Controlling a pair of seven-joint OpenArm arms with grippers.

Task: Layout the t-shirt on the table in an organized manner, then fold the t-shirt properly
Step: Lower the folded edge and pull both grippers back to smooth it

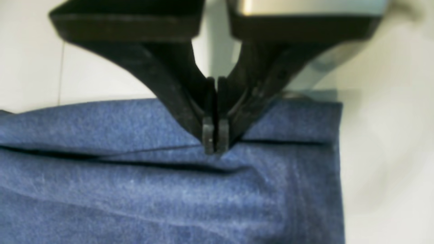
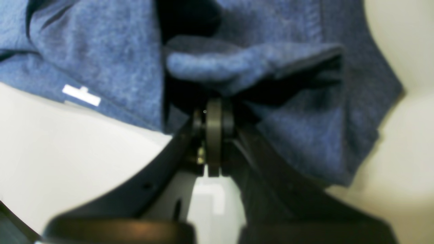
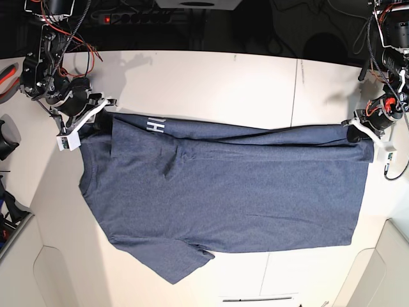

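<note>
The navy t-shirt (image 3: 223, 192) lies stretched wide across the table (image 3: 211, 83), one sleeve pointing to the near left. Its far edge is folded over, showing white lettering (image 3: 155, 126). My left gripper (image 3: 353, 132) at the shirt's far right corner is shut on a fold of the fabric; the left wrist view shows its fingertips (image 1: 215, 135) pinching the blue cloth (image 1: 169, 196) close to the tabletop (image 1: 101, 74). My right gripper (image 3: 102, 117) at the far left corner is shut on a bunched edge (image 2: 237, 64) of the shirt, seen up close in the right wrist view (image 2: 214, 112).
A thin dark seam (image 3: 295, 89) crosses the table right of centre. Cables and a power strip (image 3: 137, 16) lie beyond the far edge. A red-handled tool (image 3: 6, 73) and dark gear sit at the left. The near table edge has curved cutouts at both corners.
</note>
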